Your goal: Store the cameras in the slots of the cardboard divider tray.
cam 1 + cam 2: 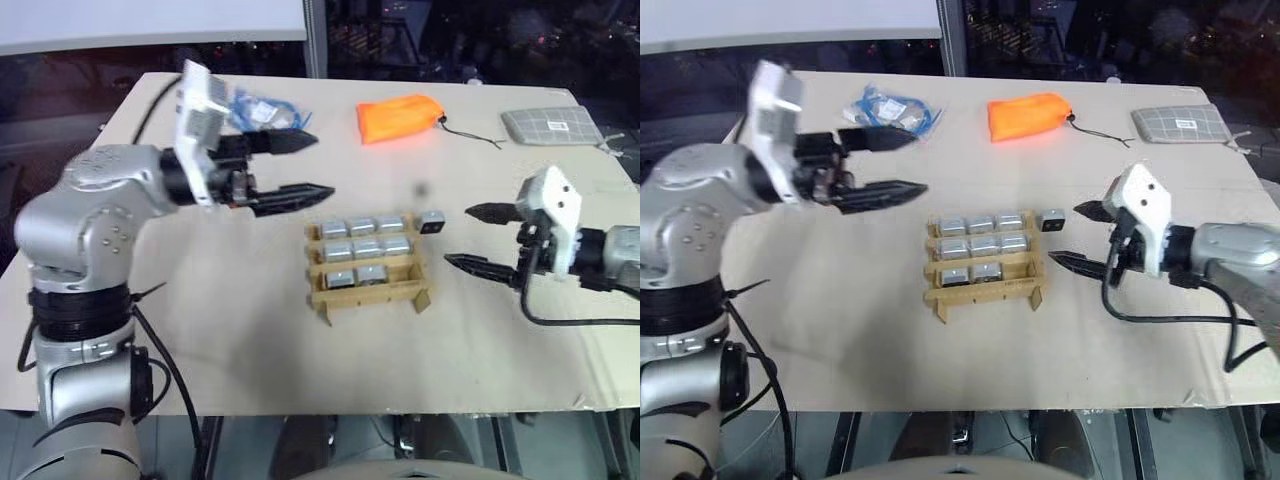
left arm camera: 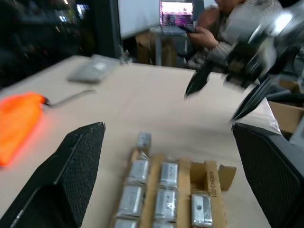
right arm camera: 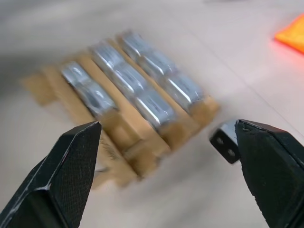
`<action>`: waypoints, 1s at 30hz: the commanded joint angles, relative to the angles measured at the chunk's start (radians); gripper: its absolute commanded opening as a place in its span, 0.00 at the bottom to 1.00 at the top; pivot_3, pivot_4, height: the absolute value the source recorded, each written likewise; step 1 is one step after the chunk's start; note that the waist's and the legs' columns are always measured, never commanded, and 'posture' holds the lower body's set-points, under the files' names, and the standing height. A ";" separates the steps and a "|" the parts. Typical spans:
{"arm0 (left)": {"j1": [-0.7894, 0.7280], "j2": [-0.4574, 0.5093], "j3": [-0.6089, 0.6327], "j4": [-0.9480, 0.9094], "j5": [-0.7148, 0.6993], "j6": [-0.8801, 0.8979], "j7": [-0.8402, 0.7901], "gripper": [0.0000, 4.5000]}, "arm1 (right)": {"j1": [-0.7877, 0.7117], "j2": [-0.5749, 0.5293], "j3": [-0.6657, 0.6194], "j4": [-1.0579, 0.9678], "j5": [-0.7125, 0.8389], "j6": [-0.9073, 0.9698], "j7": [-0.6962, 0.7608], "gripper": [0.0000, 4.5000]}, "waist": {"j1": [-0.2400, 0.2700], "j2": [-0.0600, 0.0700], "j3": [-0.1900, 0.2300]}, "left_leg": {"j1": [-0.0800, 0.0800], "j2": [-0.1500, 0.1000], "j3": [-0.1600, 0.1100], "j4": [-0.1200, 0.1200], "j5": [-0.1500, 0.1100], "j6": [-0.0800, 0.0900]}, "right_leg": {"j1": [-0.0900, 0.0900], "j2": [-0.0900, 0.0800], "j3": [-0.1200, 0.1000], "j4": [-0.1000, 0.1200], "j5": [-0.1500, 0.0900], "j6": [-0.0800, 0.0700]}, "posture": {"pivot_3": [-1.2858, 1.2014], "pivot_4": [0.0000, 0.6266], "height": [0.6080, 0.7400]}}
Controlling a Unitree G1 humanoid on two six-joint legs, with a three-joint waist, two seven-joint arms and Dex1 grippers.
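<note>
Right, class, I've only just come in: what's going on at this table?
A two-armed robot is filling a cardboard tray with small cameras. Eight sit in its slots; the near row's right slot is empty. One loose camera lies on the table by the tray's far right corner. Both grippers are open and empty: the left is raised left of the tray, the right is just right of the loose camera.

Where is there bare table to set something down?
Free: the wide stretch nearer than the cardboard divider tray, and left of it under the left gripper. Crowded: between tray and right gripper, where a loose camera sits.
</note>
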 commanded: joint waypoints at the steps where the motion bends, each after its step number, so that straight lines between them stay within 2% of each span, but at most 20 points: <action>1: 0.055 0.069 0.099 -0.057 -0.101 0.013 -0.064 0.99 | -0.061 0.081 0.074 0.143 -0.165 -0.174 0.041 1.00 | -0.001 0.000 0.000 | 0.000 0.000 0.000 0.000 0.000 0.000 | 0.000 0.000 0.000 0.000 0.000 0.000 | 0.52 0.24 1.00; 5: 0.157 0.168 0.157 -0.073 -0.121 0.002 -0.119 0.99 | -0.134 0.159 0.146 0.378 -0.301 -0.324 0.132 1.00 | -0.007 0.001 0.001 | 0.000 0.000 0.000 0.000 0.000 0.000 | -0.001 0.000 0.000 0.000 0.000 0.000 | 0.52 0.24 1.00; 9: 0.209 0.219 0.194 -0.060 -0.121 -0.025 -0.133 0.99 | -0.245 0.232 0.167 0.634 -0.394 -0.464 0.203 1.00 | -0.010 0.001 0.001 | 0.000 0.000 0.000 0.000 0.000 0.000 | 0.000 0.000 -0.001 0.000 0.000 0.000 | 0.52 0.24 1.00; 23: 0.329 0.229 0.257 -0.139 -0.196 -0.030 -0.068 0.99 | -0.574 0.378 0.169 1.314 -0.578 -0.775 0.428 1.00 | -0.025 0.004 0.003 | 0.001 0.000 0.001 -0.001 0.000 -0.001 | 0.000 0.000 0.000 0.000 0.000 0.000 | 0.52 0.24 1.00; 30: 0.360 0.238 0.276 -0.146 -0.203 -0.039 -0.057 0.99 | -0.658 0.411 0.175 1.471 -0.640 -0.824 0.552 1.00 | -0.024 0.004 0.004 | 0.000 0.000 0.001 -0.002 0.000 -0.001 | -0.001 0.000 0.000 0.000 0.000 -0.001 | 0.52 0.24 1.00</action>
